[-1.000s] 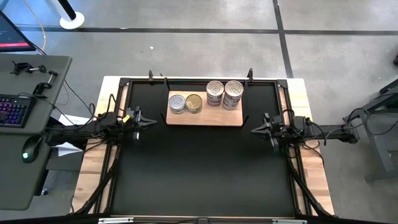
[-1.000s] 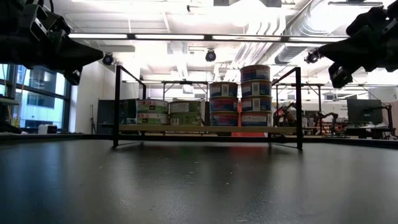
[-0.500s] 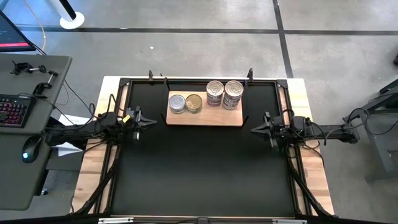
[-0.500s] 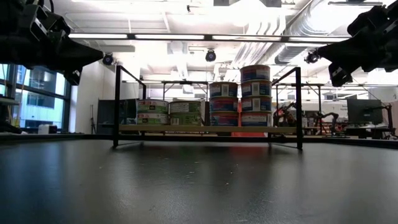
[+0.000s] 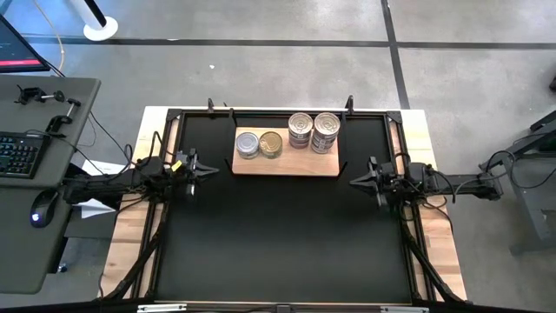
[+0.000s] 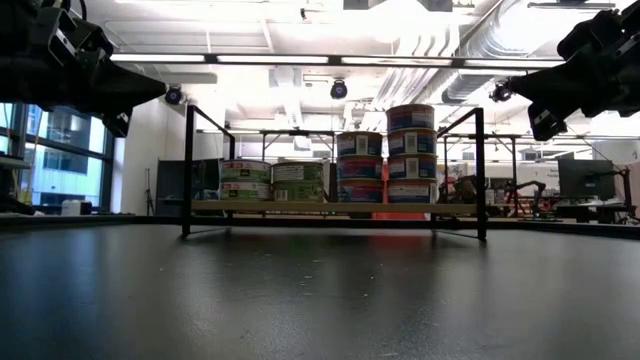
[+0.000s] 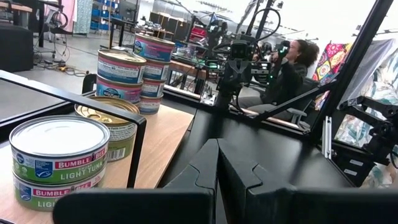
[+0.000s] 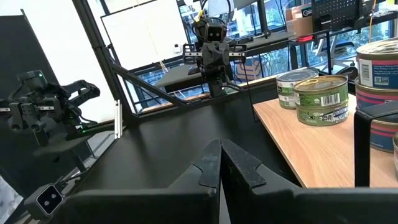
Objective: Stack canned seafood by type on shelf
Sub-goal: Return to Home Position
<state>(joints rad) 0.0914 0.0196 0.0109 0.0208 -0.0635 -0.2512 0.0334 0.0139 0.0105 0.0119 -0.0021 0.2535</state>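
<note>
Nothing moved, left gripper point(image 5: 208, 170) closed, empty, held level, right gripper point(image 5: 352, 182) likewise, flanking shelf point(image 5: 287, 163)

A robotics lab: exposed ceiling ducts point(image 6: 445, 70), strip lights point(image 6: 270, 59), more robot arms point(image 6: 520, 190) behind, a keyboard point(image 5: 19, 155) desk alongside.

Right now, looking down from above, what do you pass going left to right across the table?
First the left gripper → silver-lid tuna cans → gold-lid can → shorter blue-label stack → taller blue-label stack → right gripper.
</note>
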